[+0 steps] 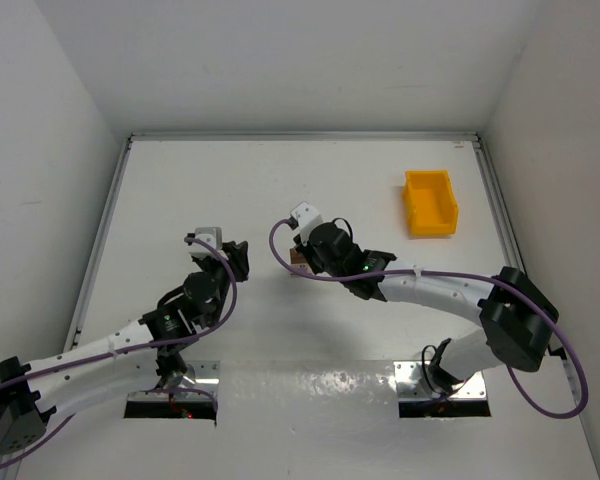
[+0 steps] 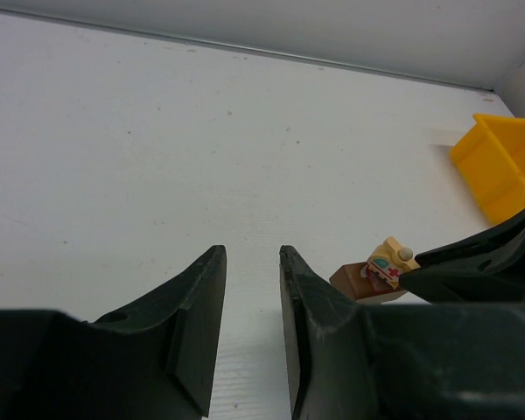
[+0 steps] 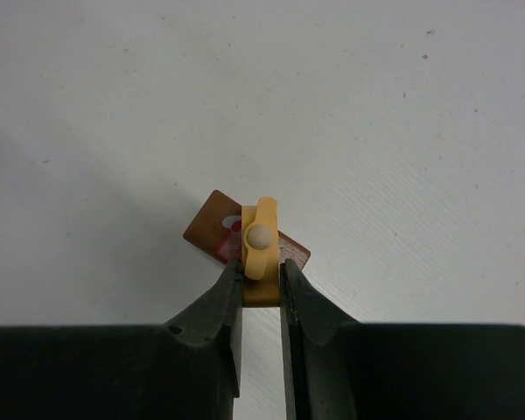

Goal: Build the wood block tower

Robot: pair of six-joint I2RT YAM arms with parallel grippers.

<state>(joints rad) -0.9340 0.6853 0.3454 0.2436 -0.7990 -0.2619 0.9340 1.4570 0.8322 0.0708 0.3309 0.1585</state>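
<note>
A dark brown wood block with a red and white print is well above the white table. My right gripper is shut on a pale tan block with a round peg on top, and holds it on or just above the brown block. In the left wrist view the tan block shows a painted face and sits over the brown block. My left gripper is open and empty, a little to the left of the blocks. From above, the left gripper faces the right gripper, which hides most of the blocks.
A yellow plastic bin stands at the back right, and also shows in the left wrist view. White walls close the table at the back and on both sides. A purple cable loops over each arm.
</note>
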